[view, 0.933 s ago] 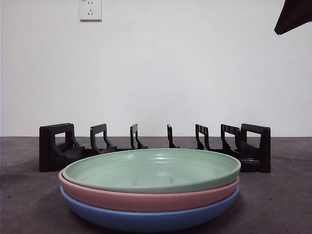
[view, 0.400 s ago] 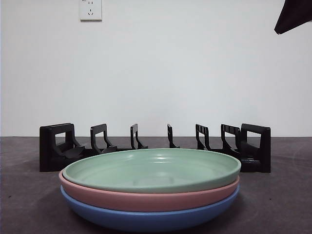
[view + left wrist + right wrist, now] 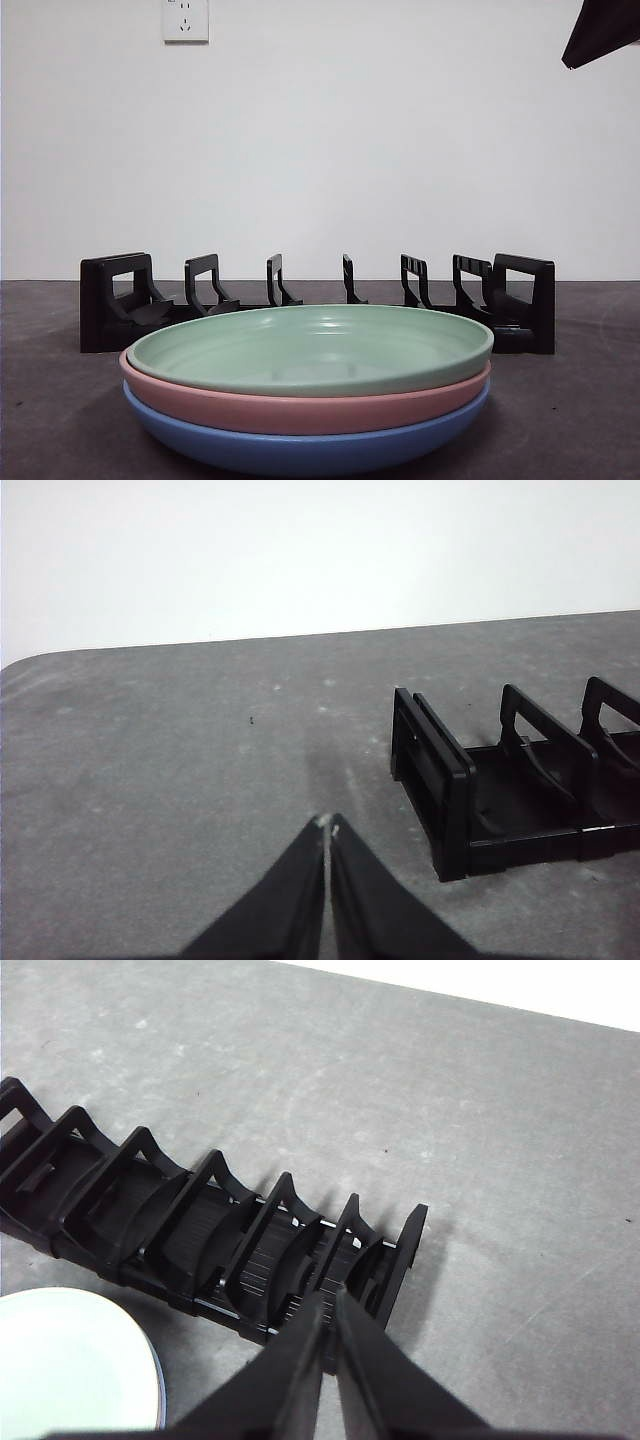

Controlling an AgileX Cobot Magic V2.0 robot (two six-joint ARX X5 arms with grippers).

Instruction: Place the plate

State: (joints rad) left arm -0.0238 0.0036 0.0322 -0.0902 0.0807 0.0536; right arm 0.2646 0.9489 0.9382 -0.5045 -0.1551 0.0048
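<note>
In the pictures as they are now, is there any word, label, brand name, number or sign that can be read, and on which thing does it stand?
None can be read.
Green plate, pink plate, blue plate: no print shows.
Black rack: no label or number shows in any view.
Wall socket: only its slots show, no legible marking.
Table: bare grey surface, only specks.

Plain white wall (image 3: pixel 400 150) — one socket (image 3: pixel 186 20) — grey table (image 3: pixel 580 400).
</note>
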